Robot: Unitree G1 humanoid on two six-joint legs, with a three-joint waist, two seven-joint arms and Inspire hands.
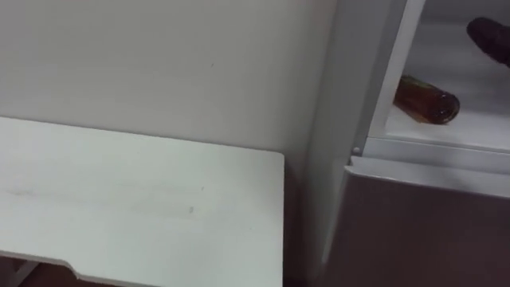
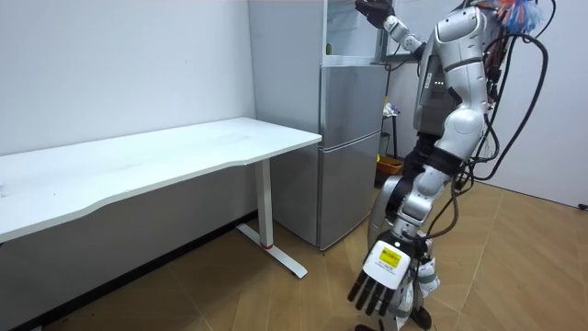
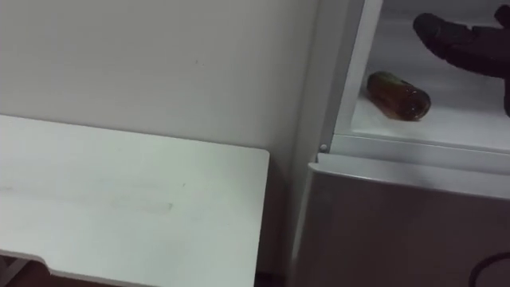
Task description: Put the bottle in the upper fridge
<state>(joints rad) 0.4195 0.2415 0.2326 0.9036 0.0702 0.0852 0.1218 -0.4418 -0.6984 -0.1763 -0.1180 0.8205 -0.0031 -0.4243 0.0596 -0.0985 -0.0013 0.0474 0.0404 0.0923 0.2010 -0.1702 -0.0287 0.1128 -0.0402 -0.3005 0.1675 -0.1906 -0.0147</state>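
My left hand hangs by my side, fingers straight and loose. My right hand is up inside the upper fridge with relaxed fingers, holding nothing. The brown bottle lies on its side on the white shelf, just below-left of that hand and not touching it. White table on the left against the wall, then the grey lower door.

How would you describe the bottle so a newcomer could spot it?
Find the grey fridge beside the white table; its upper compartment stands open. The bottle lies on that compartment's white floor, near the right hand. It is brown and glossy, on its side; the hand is black.
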